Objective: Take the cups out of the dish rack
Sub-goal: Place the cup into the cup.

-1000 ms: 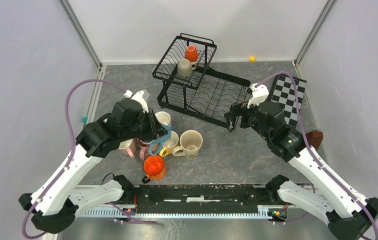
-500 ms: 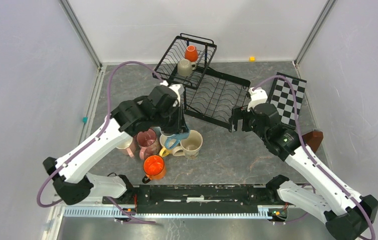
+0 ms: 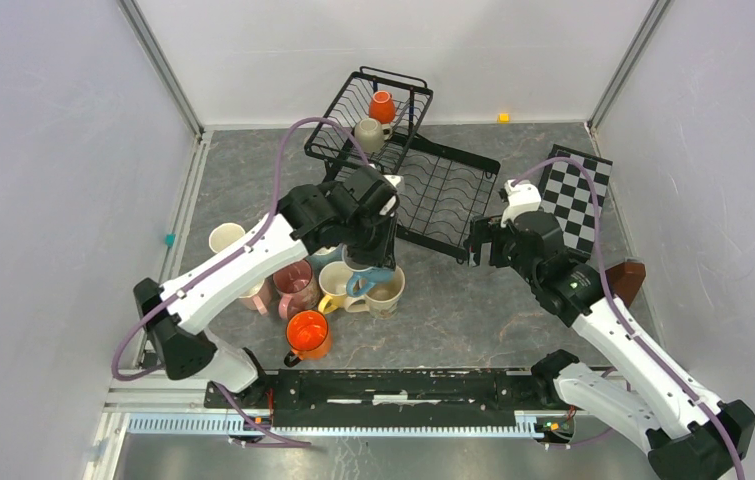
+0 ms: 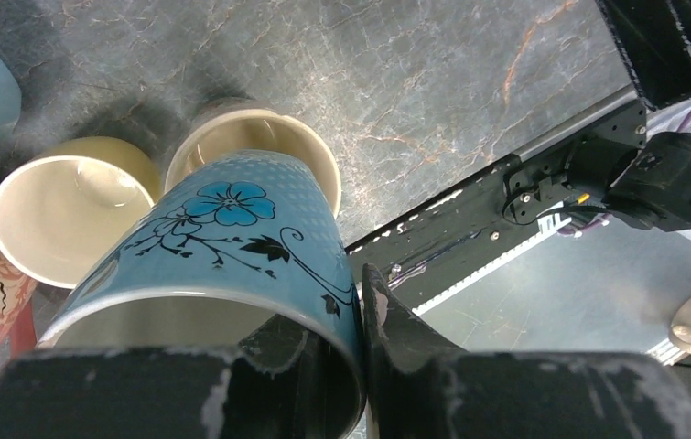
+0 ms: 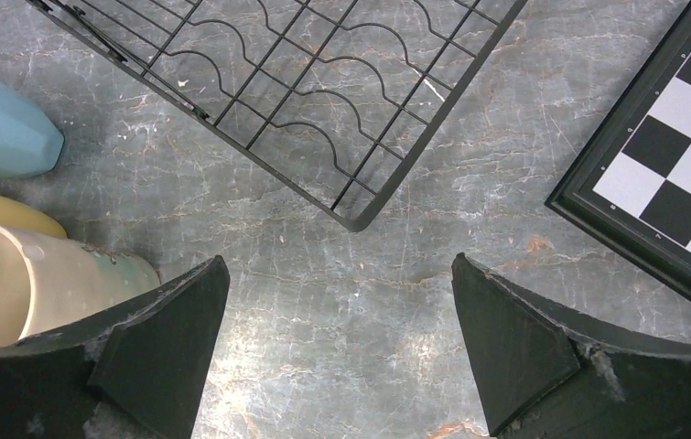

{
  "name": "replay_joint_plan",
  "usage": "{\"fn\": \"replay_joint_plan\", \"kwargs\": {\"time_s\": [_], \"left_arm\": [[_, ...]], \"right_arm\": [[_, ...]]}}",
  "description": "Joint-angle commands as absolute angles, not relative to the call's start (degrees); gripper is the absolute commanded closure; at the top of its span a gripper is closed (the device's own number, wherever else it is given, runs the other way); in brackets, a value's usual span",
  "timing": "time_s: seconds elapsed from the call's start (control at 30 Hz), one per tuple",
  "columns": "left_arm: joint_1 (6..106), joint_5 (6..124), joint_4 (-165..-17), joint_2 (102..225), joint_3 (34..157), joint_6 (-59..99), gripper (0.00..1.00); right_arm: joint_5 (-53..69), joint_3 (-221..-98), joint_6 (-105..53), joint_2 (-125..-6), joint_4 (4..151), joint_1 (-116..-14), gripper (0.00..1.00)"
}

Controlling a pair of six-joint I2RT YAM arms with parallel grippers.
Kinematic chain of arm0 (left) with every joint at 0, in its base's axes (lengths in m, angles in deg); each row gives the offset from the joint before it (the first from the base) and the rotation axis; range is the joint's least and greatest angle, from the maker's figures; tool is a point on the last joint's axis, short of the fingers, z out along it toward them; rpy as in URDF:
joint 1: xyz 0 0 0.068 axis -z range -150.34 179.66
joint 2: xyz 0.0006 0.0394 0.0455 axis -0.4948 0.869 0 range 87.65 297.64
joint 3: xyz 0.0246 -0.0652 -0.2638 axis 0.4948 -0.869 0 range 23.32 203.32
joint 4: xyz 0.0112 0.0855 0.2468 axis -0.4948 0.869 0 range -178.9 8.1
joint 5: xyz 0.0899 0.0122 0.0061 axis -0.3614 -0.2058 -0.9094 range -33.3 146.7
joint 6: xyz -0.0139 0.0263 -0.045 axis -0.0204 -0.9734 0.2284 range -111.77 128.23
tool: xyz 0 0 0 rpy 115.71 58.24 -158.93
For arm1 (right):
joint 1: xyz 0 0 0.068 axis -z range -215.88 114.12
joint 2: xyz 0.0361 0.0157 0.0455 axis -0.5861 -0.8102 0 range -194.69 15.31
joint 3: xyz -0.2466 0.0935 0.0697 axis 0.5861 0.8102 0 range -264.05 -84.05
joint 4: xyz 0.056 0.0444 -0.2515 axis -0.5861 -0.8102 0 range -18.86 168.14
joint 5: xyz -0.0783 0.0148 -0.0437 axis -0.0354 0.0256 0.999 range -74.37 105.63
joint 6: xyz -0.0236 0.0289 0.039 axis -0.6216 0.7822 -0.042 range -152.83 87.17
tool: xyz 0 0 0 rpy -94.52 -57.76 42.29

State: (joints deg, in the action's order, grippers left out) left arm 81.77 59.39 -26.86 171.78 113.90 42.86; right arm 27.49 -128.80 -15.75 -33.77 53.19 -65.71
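Mugs crowd the near left of a grey marbled table (image 3: 453, 310), with a black wire dish rack (image 3: 431, 185) standing at the far middle. The rack's raised upper basket (image 3: 338, 115) holds an orange mug (image 3: 382, 105) and, just beside it on the near side, a beige mug (image 3: 369, 134). The left arm reaches across to the right end of the mug cluster. Its left gripper (image 4: 357, 352) pinches the rim of a light blue flowered mug (image 4: 232, 242), one finger inside the cup and one outside. That mug hangs tilted, its base directly over a cream mug (image 4: 259, 137) with a yellow mug (image 4: 71, 215) just to the side; whether it touches them cannot be told. From above, the held mug sits at the cluster's right edge (image 3: 368, 278). A plain light blue mug (image 3: 327, 256) and a pink patterned mug (image 3: 296, 283) are close by. A second orange mug (image 3: 307, 333) stands nearest the arm bases. A white mug (image 3: 225, 238) stands at the cluster's far left edge. The right gripper (image 5: 337, 306) hovers over bare table with its jaws spread wide and nothing between them. It is just near of the rack's lower tray corner (image 5: 360, 215). A black-and-white checkered board (image 5: 662, 174) lies to its right.
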Motion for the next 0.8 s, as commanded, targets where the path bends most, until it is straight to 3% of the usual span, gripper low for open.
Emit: {"fn": "replay_joint_plan", "kwargs": {"time_s": [0.0,0.77], "left_arm": [[82.2,60.7,-26.0,174.1,118.7,37.9,0.98],[83.8,62.7,-21.1,183.7,122.1,33.6,0.95]], "right_arm": [[26.5,-127.8,-15.6,-32.5,54.5,-65.1,0.02],[24.6,-124.3,-15.1,-31.5,56.7,-64.3,0.02]]}}
